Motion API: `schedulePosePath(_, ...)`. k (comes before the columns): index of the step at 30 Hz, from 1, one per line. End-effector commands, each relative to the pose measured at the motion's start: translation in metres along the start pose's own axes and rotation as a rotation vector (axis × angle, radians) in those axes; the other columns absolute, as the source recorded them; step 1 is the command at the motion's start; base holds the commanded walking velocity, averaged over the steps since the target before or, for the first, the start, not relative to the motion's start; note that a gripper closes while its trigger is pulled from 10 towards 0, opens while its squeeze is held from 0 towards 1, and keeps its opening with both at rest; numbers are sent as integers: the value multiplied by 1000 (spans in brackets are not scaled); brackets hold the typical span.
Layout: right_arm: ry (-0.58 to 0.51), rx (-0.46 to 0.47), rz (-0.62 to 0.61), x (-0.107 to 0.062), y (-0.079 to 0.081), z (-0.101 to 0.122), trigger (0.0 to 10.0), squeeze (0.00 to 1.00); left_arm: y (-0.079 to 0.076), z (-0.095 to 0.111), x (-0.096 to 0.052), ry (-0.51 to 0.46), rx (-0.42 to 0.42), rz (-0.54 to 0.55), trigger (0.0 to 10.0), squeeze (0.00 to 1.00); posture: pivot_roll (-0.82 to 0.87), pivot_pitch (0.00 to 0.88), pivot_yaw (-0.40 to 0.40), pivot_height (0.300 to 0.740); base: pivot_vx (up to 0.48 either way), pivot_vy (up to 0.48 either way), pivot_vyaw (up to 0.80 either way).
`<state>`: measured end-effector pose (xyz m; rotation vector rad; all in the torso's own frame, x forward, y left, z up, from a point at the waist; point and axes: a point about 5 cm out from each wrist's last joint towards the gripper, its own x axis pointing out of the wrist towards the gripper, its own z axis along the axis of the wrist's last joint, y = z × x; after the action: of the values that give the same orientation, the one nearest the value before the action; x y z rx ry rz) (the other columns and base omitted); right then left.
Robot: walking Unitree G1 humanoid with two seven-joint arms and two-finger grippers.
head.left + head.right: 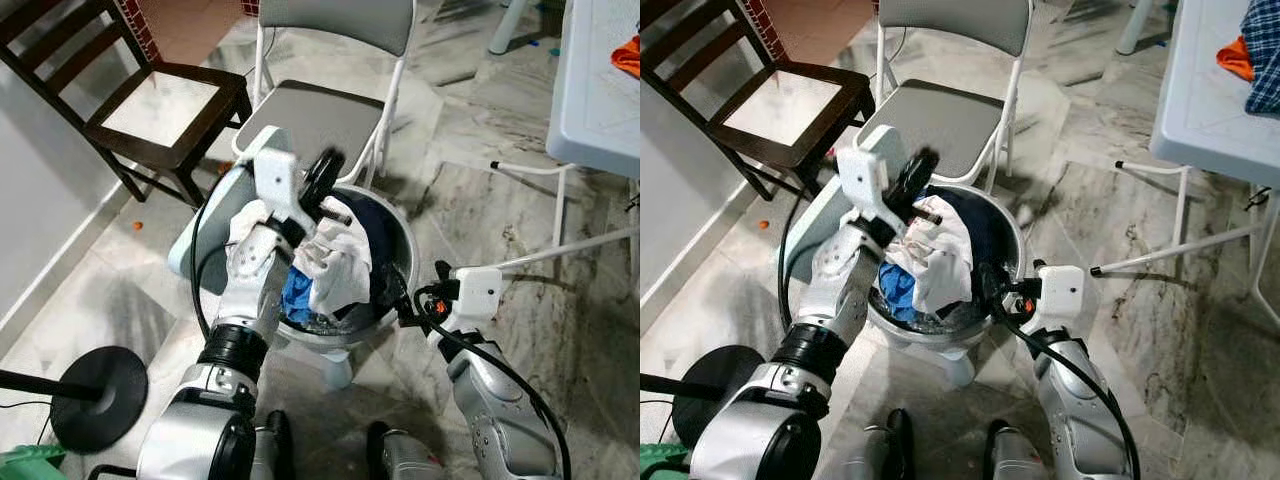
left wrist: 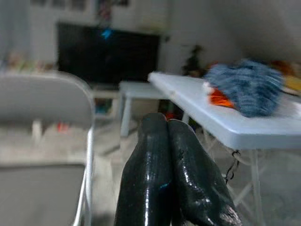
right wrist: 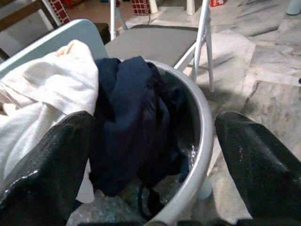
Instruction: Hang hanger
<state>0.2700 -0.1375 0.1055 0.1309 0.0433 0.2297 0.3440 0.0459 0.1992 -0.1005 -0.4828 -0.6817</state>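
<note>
Straddling the basin [image 3: 200, 141] rim with fingers spread wide, right gripper [image 3: 155, 165] empty; left gripper [image 1: 923, 172], closed and empty, raised above the clothes [image 1: 940, 255].

Both head views look steeply down from above at a round grey basin [image 1: 400, 262] of clothes on a pale blue plastic chair, with the robot's own arms in the near foreground; the right eye sees more of the pale counter [image 1: 1210, 110]. The left wrist camera sits close behind its pincer [image 2: 174, 174], facing level across the room toward the grey folding chair [image 2: 44, 141] and that counter. The right wrist camera hangs low at the basin's rim, looking in at the clothes and on to the same chair.
</note>
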Motion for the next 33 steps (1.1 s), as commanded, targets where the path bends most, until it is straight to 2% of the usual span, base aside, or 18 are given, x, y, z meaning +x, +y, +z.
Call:
schedulePosePath(1, 25, 3, 4, -3, 2, -7, 10000, 0, -2, -12, -11, 50, 15, -11, 0, 0, -136, 256, 77, 740, 0, 0, 0)
schedulePosePath(2, 26, 3, 5, -4, 3, -7, 10000, 0, -2, -16, -14, 68, 10, -2, 0, 0, -136, 256, 77, 740, 0, 0, 0)
schedulePosePath(3, 29, 0, 8, -4, 4, -8, 10000, 0, 2, -26, -26, 130, 12, 58, 5412, 0, -138, 257, 76, 740, 0, 0, 0)
schedulePosePath(4, 29, 0, 8, -4, 4, -8, 10000, 0, 2, -26, -26, 130, 12, 58, 5412, 0, -138, 257, 76, 740, 0, 0, 0)
schedulePosePath(5, 30, 0, 8, -5, 4, -8, 10000, 0, 6, -30, -33, 160, -4, 115, 10000, 0, -138, 258, 73, 740, 0, 0, 0)
schedulePosePath(6, 31, 0, 8, -5, 4, -9, 10000, 0, 7, -31, -36, 160, -64, 129, 10000, 1000, -138, 259, 71, 740, 0, 0, 0)
schedulePosePath(8, 35, -2, 10, -6, 4, -10, 10000, 0, 10, -32, -42, 163, -113, 152, 10000, 1000, -138, 261, 69, 740, 0, 0, 0)
schedulePosePath(10, 42, -5, 16, -6, 4, -11, 10000, 0, 15, -30, -50, 175, -119, 223, 10000, 1000, -135, 261, 65, 740, 0, 0, 0)
schedulePosePath(15, 45, -6, 22, -6, 5, -12, 10000, 0, 19, -33, -59, 207, -105, 273, 10000, 1000, -128, 261, 63, 740, 0, 0, 0)
schedulePosePath(17, 46, -11, 38, -4, 9, -12, 10000, 0, 24, -42, -69, 270, -176, 341, 10000, 1000, -126, 262, 63, 740, 0, 0, 0)
schedulePosePath(20, 46, -14, 42, -4, 10, -12, 10000, 0, 24, -44, -71, 284, -194, 349, 10000, 1000, -127, 264, 63, 740, 0, 0, 0)
schedulePosePath(25, 51, -19, 50, -6, 12, -14, 10000, 0, 26, -51, -72, 343, -299, 389, 10000, 1000, -128, 265, 65, 740, 0, 0, 0)
schedulePosePath(33, 53, -28, 52, -7, 12, -14, 10000, 0, 21, -51, -64, 350, -354, 366, 10000, 1000, -141, 261, 66, 740, 0, 0, 0)
